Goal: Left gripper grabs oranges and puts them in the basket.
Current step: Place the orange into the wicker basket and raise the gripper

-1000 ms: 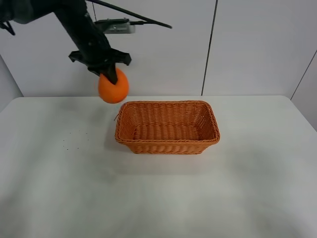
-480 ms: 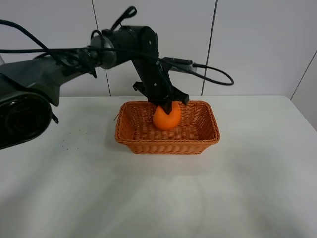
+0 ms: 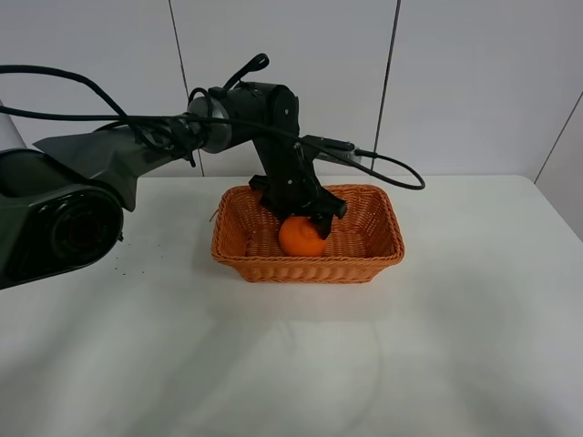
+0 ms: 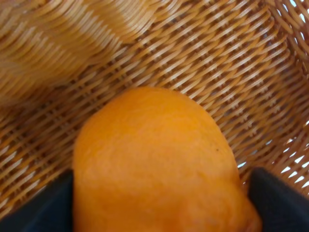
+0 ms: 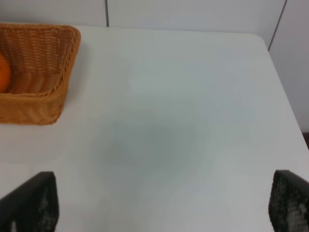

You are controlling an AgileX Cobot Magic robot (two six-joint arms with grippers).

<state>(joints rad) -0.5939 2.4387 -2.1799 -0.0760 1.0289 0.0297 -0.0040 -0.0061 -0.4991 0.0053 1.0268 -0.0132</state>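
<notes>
The orange (image 3: 302, 238) is seen inside the basket (image 3: 310, 264), near the middle and low over the woven floor. Whether it is resting on that floor cannot be told. It is gripped by the left gripper (image 3: 303, 221), which is lowered into the basket from above. In the left wrist view a black finger (image 4: 43, 205) is pressed against each side of the fruit, so the jaws are closed on it. A black cable (image 3: 387, 166) is looped out from the arm, above the basket's back rim. The basket is set on a white table (image 3: 273, 364). The right gripper (image 5: 159, 203) is held over the table, well apart from the basket, with its jaws spread wide.
</notes>
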